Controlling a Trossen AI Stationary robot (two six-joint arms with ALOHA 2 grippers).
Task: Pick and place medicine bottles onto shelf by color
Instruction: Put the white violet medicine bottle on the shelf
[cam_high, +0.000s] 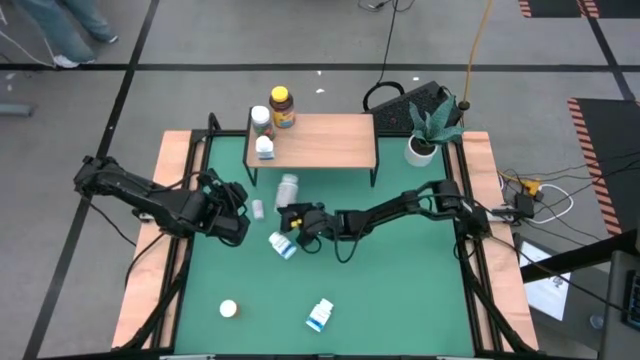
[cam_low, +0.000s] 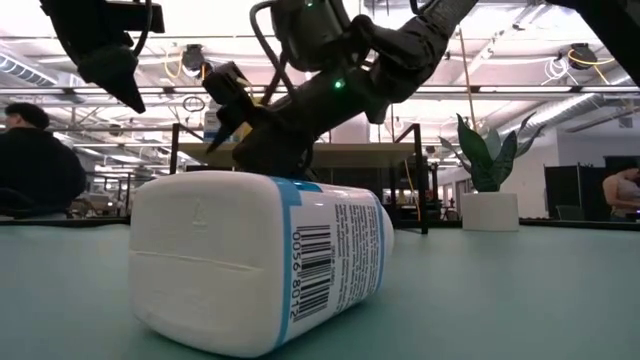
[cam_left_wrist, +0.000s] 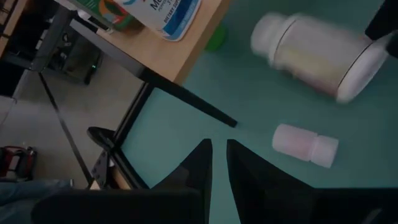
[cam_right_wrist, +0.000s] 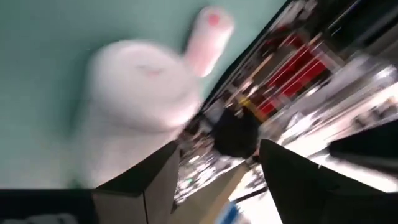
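White bottle (cam_low: 260, 265) on side; blue-edged label; barcode digits partly legible

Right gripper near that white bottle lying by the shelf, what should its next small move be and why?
Probably ease forward until the white bottle sits between the fingers; the right gripper is open and short of it, holding nothing.

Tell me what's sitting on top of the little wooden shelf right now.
On the shelf, three medicine bottles cluster at one end: an amber bottle at the corner, a white-capped dark bottle and a white blue-labelled bottle. The floor beneath the top is hidden.
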